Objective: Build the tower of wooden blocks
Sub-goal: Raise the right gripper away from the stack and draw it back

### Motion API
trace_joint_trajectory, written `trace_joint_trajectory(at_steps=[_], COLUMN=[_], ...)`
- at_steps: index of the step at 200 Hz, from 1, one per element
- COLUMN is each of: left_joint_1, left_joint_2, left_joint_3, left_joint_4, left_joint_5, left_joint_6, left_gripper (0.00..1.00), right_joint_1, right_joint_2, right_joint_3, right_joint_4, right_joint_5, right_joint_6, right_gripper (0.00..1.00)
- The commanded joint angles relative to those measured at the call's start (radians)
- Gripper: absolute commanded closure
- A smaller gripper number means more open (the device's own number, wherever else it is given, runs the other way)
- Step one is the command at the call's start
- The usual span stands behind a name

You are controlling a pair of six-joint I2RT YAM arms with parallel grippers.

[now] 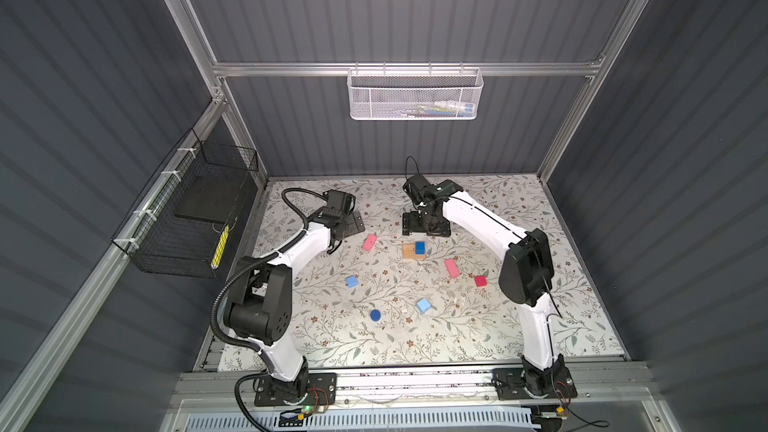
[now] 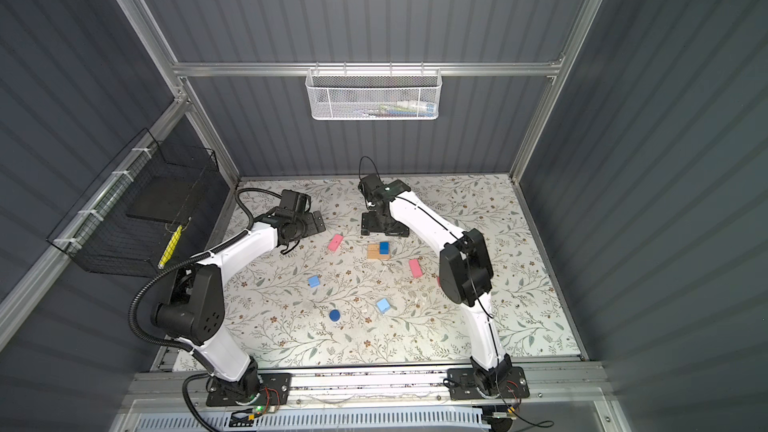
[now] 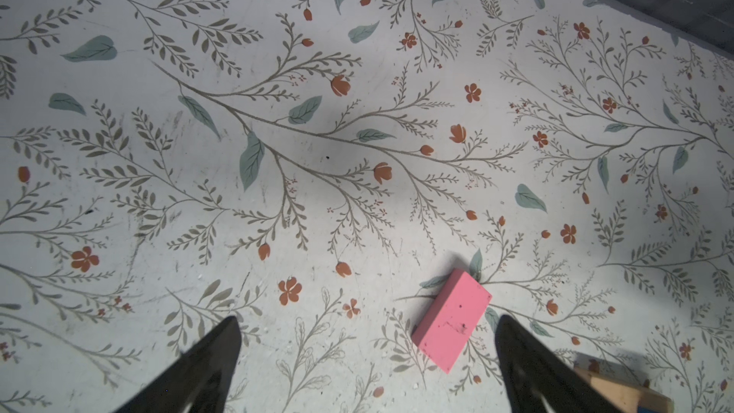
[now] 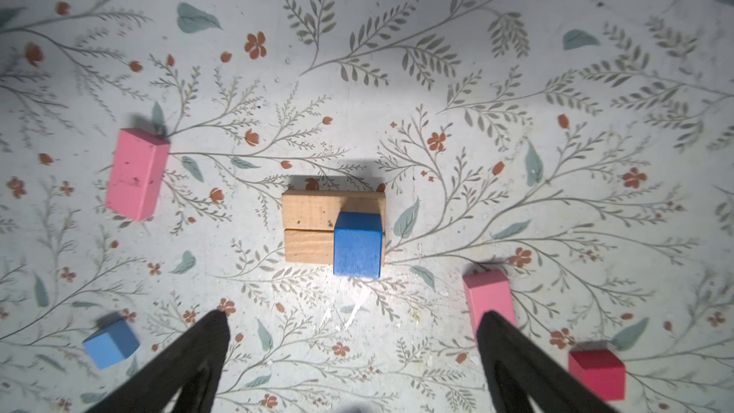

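Two tan oblongs (image 4: 310,212) sit flush as a broad base for the blue cube (image 4: 357,244); left claw (image 3: 368,319) and right claw (image 4: 352,313) gape empty.

mat (image 1: 519,326): floral, laid under left gripper (image 3: 367,319) and right gripper (image 4: 353,313) | white basket (image 1: 395,97): hung on rail (image 1: 291,69), high beyond right gripper | black basket (image 1: 174,255): fixed to wall (image 1: 62,97), outboard of left gripper
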Motion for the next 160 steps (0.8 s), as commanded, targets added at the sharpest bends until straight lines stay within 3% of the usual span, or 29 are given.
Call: trace_joint_trajectory(at_steps=[1, 55, 124, 143, 160], left_joint_1=[0.009, 0.009, 0.008, 0.008, 0.008], left_joint_2=[-0.035, -0.045, -0.061, -0.062, -0.06], left_joint_3=[-0.013, -0.013, -0.016, -0.017, -0.019], left_joint_4=[-0.012, -0.015, -0.019, -0.012, -0.004], left_joint_5=[0.012, 0.025, 0.05, 0.066, 0.086], left_joint_6=[-0.005, -0.012, -0.026, -0.03, -0.037], left_gripper=[0.0, 0.0, 0.0, 0.0, 0.01], right_joint_1=[-0.012, -0.038, -0.06, -0.062, -0.076], right_joint_2=[-0.071, -0.32, -0.506, -0.571, -0.641], right_joint_3=[-0.069, -0.296, -0.394, -0.461, -0.558], right_joint_4=[0.065, 0.319, 0.397, 0.457, 0.577], right_joint_5=[0.034, 0.092, 0.412, 0.433, 0.365], right_joint_6=[0.001, 0.001, 0.148, 0.167, 0.119], right_gripper=[0.01, 0.01, 0.01, 0.01, 0.01])
